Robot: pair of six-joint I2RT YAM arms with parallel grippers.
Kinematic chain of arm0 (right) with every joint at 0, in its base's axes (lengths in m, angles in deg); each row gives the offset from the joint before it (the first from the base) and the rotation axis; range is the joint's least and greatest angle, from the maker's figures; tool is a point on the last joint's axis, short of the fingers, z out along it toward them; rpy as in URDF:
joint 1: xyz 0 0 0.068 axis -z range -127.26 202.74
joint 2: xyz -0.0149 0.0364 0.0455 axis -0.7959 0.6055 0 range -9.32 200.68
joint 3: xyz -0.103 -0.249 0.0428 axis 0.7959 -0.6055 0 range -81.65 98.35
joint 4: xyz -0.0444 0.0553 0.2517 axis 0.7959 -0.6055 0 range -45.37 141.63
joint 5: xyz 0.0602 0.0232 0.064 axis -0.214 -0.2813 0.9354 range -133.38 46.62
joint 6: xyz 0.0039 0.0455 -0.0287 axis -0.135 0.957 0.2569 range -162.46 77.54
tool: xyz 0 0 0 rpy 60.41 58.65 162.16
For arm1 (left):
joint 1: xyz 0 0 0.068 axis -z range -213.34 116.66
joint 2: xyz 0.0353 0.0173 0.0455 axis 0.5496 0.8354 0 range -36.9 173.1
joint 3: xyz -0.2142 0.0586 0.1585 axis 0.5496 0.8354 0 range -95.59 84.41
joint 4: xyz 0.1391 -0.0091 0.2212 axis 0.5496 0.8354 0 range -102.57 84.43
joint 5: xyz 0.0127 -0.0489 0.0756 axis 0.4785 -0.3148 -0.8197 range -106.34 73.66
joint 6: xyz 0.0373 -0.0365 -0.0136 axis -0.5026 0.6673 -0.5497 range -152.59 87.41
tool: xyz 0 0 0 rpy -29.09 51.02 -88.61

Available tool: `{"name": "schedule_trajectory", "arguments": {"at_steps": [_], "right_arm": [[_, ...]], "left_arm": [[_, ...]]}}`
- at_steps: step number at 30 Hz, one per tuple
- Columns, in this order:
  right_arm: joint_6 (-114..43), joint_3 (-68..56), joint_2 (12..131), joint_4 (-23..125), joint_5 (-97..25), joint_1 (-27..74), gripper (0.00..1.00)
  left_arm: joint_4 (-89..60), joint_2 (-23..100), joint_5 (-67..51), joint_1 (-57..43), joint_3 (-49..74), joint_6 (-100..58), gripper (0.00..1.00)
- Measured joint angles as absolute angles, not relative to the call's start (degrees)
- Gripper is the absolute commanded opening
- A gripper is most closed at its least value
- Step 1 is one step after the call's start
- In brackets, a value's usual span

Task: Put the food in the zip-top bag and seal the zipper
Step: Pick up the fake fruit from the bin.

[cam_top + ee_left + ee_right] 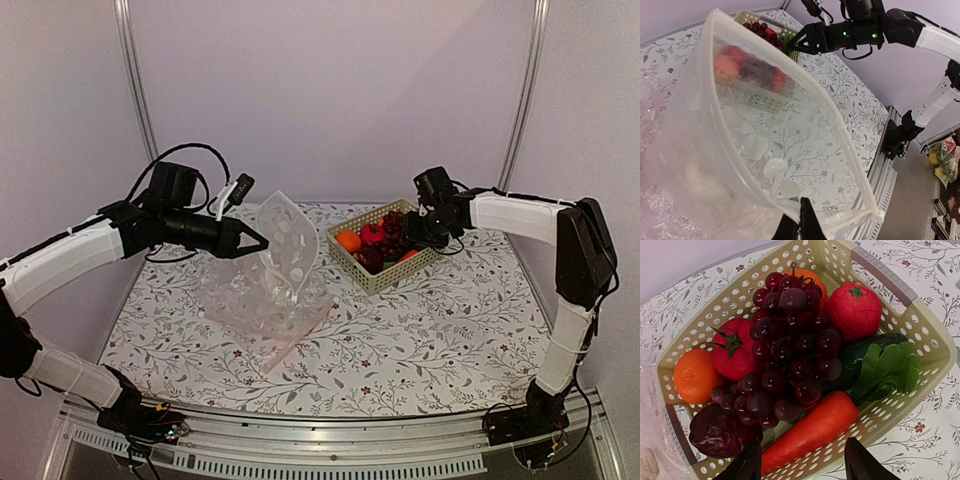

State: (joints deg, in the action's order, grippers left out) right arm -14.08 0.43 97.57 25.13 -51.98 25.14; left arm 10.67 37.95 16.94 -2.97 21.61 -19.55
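Closely, an orange (694,376), carrot (812,430) and cucumber (856,354) crowd the grapes (790,350) in the basket (936,347).

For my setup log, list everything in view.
zip-top bag: one, clear with dots, held up beside basket
basket: one, cream, back right
grapes: one bunch, dark purple, basket centre
round fruits: two, red, in basket
orange fruits: two, orange, in basket
long vegetable: one, reddish, in basket
green vegetable: one, green, in basket
lump: one, maroon, in basket
tablecloth: one, white floral, tabletop
left arm: white, jaws shut on bag's edge
right arm: white, jaws open above basket
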Motion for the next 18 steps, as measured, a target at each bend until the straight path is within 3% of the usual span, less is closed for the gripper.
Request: {"name": "schedule_trajectory", "arguments": {"at_steps": [12, 18], "right_arm": [[-9.29, 1.17, 102.75, 30.84, -49.01, 27.55, 0.38], [-7.68, 1.70, 103.67, 33.22, -47.68, 28.29, 0.37]], "left_arm": [[10.67, 37.89, 17.07, -2.97, 21.61, -20.12, 0.00], [10.67, 37.89, 17.29, -2.95, 21.61, -20.28, 0.00]]}}
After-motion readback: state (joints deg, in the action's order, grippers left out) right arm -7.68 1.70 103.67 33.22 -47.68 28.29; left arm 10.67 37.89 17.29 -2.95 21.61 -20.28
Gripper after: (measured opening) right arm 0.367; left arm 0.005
